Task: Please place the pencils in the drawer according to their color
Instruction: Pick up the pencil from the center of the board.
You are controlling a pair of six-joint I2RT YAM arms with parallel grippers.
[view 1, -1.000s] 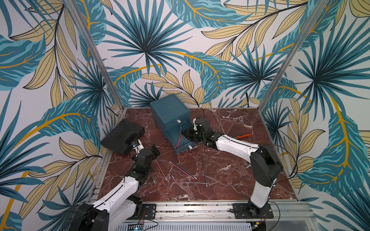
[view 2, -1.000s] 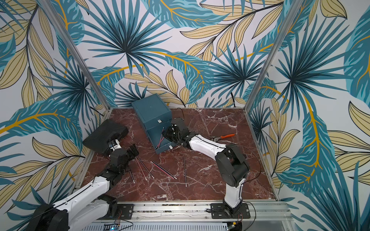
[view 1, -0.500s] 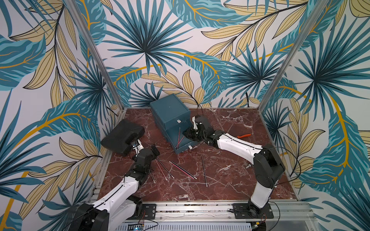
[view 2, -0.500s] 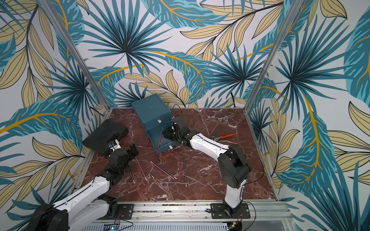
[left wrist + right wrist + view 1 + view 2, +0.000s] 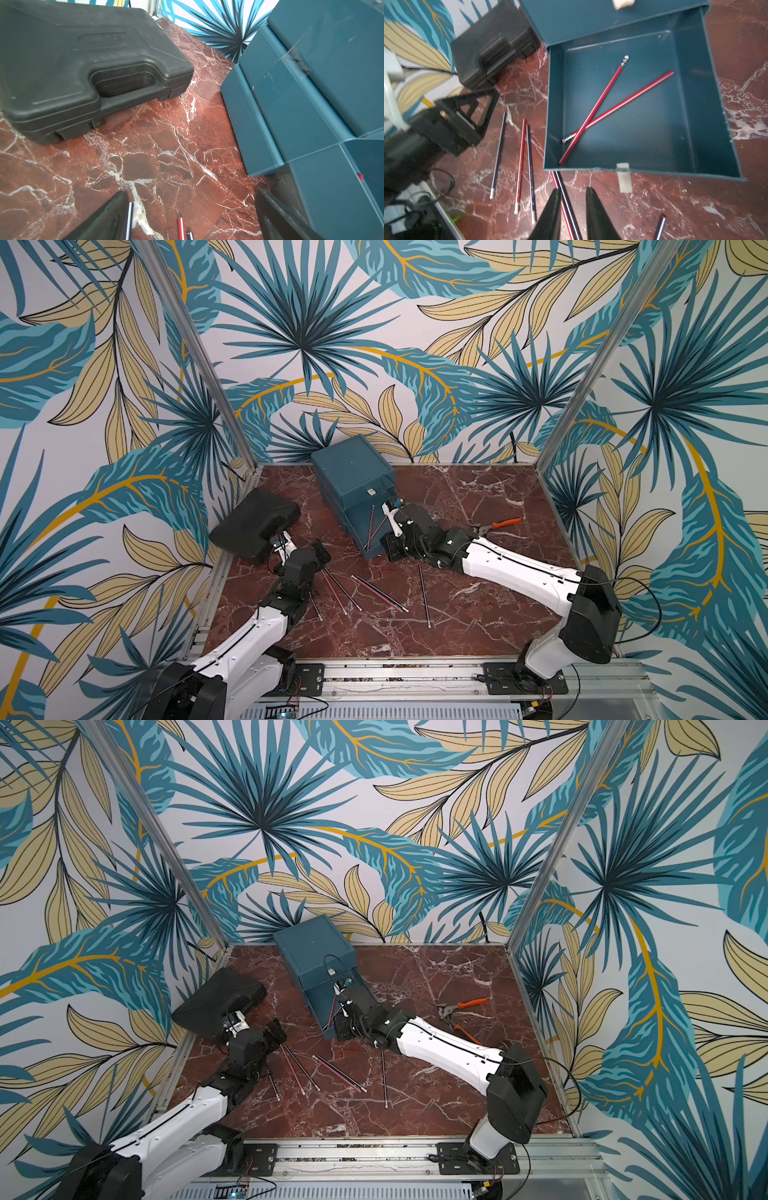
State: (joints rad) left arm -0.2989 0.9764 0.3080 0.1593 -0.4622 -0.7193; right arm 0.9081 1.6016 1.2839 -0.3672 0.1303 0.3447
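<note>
The teal drawer (image 5: 353, 472) (image 5: 316, 952) stands at the back centre, its middle tray (image 5: 695, 104) pulled out. Two red pencils (image 5: 602, 99) lie crossed inside it, seen also in a top view (image 5: 371, 526). My right gripper (image 5: 573, 190) (image 5: 390, 549) hovers at the tray's front edge, jaws slightly apart and empty, over a red and a dark pencil (image 5: 560, 182) lying on the table. Several more pencils (image 5: 336, 591) (image 5: 338, 1073) lie on the marble. My left gripper (image 5: 192, 192) (image 5: 318, 551) is wide open over pencil tips (image 5: 180, 227).
A flat black case (image 5: 255, 522) (image 5: 72, 62) lies at the left, close behind the left gripper. Orange-handled pliers (image 5: 500, 524) rest at the right, beside the right forearm. Patterned walls close the back and sides, and a metal rail (image 5: 395, 672) runs along the front.
The right gripper has shifted a little toward the front of the open tray, and its jaws have parted slightly. The left arm has not moved.
</note>
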